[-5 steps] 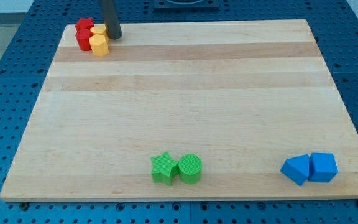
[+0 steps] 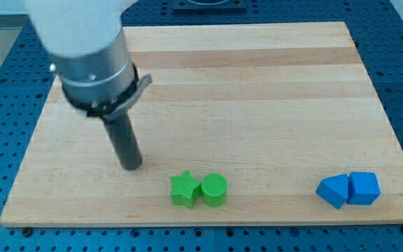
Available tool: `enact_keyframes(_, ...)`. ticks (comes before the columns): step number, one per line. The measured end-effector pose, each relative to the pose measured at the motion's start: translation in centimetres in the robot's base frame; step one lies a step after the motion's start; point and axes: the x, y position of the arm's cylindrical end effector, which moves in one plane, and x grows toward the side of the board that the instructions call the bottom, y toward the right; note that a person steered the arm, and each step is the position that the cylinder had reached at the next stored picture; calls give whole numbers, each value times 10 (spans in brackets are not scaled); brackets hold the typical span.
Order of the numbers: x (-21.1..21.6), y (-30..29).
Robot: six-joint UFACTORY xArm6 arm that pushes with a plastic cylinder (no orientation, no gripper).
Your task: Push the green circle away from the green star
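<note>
The green circle point(image 2: 214, 190) sits near the view's bottom edge of the wooden board point(image 2: 257, 84), at about mid-width, touching the green star point(image 2: 185, 189) on its left side. My tip point(image 2: 132, 166) rests on the board to the left of and slightly above the green star, near it but apart. The arm carries no gripper, only the dark rod. Two blue blocks point(image 2: 349, 189) lie touching each other at the view's bottom right, well apart from the green pair.
</note>
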Motion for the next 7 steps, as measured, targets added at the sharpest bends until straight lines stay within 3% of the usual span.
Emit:
enact_keyframes(2,60,11)
enact_keyframes(7,70,98)
